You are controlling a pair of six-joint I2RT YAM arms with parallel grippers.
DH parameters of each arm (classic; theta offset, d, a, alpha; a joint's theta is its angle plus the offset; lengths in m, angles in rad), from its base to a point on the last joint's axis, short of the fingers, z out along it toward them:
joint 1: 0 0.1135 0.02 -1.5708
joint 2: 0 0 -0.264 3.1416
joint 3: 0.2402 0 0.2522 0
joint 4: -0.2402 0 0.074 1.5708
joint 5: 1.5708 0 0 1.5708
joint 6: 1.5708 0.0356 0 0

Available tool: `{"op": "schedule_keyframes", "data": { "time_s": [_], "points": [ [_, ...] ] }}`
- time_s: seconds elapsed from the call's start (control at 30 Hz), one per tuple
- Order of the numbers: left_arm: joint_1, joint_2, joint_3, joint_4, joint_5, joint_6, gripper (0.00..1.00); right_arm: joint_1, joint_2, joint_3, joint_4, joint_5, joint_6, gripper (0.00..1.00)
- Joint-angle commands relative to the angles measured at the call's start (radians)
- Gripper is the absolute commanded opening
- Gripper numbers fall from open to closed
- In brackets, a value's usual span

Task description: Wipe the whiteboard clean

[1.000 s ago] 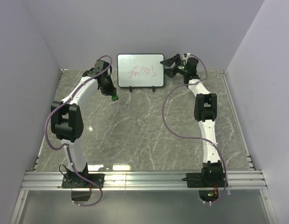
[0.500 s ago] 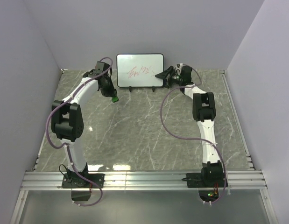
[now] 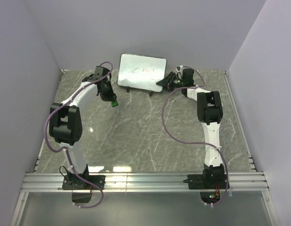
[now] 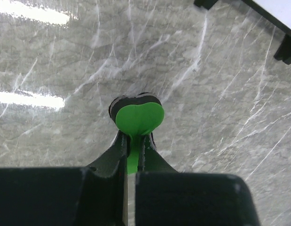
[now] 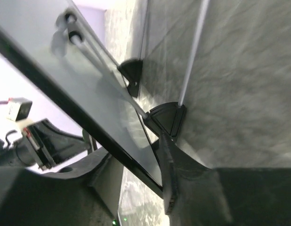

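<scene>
The whiteboard [image 3: 142, 71] stands at the back of the table, skewed and leaning back, with faint red scribbles on its face. My right gripper [image 3: 162, 84] is at its lower right corner. In the right wrist view [image 5: 136, 160] the fingers sit either side of the board's black frame, over the grey back of the whiteboard [image 5: 89, 80]. My left gripper [image 3: 112, 98] is left of the board, apart from it, shut on the green eraser [image 3: 114, 101]. In the left wrist view the eraser [image 4: 139, 117] sticks out past the left gripper [image 4: 132, 143], clear of the table.
The whiteboard's edge and a black foot [image 4: 284, 49] show at the top right of the left wrist view. Grey walls [image 3: 37, 70] close in the marble table on three sides. A metal rail [image 3: 145, 181] runs along the near edge.
My right gripper moved down from beside the board onto its lower right corner. The board has turned and leaned back. My left gripper with the eraser shifted only slightly.
</scene>
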Motion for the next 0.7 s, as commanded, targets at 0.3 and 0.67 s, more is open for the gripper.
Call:
{"op": "schedule_keyframes", "data": {
  "time_s": [0.3, 0.67],
  "points": [
    [0.008, -0.090, -0.084, 0.086, 0.052, 0.046, 0.00, 0.050, -0.207, -0.193, -0.135, 0.055, -0.253, 0.09],
    [0.009, -0.087, -0.108, 0.133, 0.060, 0.037, 0.00, 0.120, -0.408, -0.426, -0.263, 0.133, -0.445, 0.00]
  ]
}}
